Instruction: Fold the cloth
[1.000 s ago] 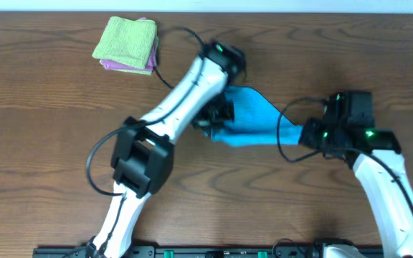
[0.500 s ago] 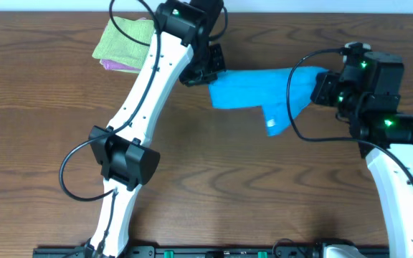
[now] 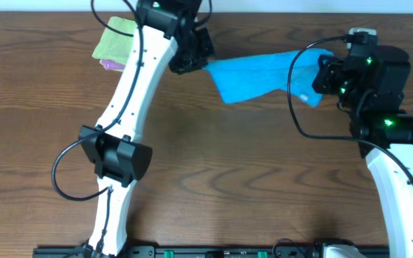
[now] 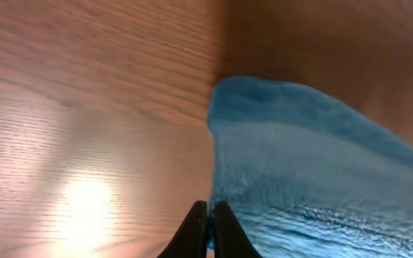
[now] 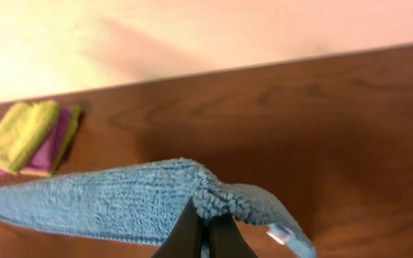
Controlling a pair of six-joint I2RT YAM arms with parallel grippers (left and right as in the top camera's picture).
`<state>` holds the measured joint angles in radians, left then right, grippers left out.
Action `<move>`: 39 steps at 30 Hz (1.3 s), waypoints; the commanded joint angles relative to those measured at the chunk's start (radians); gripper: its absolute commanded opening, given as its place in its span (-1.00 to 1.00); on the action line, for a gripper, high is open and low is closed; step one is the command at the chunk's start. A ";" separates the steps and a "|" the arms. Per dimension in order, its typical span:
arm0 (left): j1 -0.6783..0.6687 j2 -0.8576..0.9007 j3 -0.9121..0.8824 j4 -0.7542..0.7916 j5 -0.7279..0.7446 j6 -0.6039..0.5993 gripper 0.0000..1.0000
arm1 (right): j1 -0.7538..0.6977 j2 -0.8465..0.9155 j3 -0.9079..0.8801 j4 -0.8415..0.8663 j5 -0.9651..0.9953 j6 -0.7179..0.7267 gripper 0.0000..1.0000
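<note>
The blue cloth (image 3: 260, 74) hangs stretched above the table near its far edge, held between both grippers. My left gripper (image 3: 201, 63) is shut on its left corner; in the left wrist view the cloth (image 4: 314, 179) spreads right from the closed gripper (image 4: 210, 215). My right gripper (image 3: 320, 79) is shut on the cloth's right end. In the right wrist view the cloth (image 5: 120, 204) bunches over the closed gripper (image 5: 206, 233), with a white tag (image 5: 278, 233) hanging at the right.
A folded stack of a yellow-green cloth (image 3: 113, 41) over a purple one (image 3: 110, 66) lies at the far left, partly behind my left arm. It also shows in the right wrist view (image 5: 24, 136). A pale wall runs beyond the table's far edge.
Both grippers have lifted the blue cloth off the table and carried it toward the far edge, pulling it out flatter between them. The left arm now covers part of the folded stack.
</note>
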<state>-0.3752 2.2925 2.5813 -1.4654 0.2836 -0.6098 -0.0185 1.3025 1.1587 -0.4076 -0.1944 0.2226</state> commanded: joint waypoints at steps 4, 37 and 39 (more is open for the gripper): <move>0.033 -0.024 0.022 -0.079 -0.039 0.005 -0.88 | -0.006 -0.001 0.019 -0.163 0.041 -0.014 -0.97; -0.299 -0.023 -0.463 0.124 -0.100 0.281 -0.57 | -0.007 -0.001 0.019 -0.344 0.064 -0.072 -0.94; -0.298 -0.024 -0.519 0.125 -0.099 0.281 -0.54 | -0.007 -0.001 0.019 -0.343 0.064 -0.076 -0.94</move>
<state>-0.6857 2.2807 2.1098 -1.3357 0.2085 -0.3550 -0.0193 1.3025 1.1622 -0.7532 -0.1410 0.1761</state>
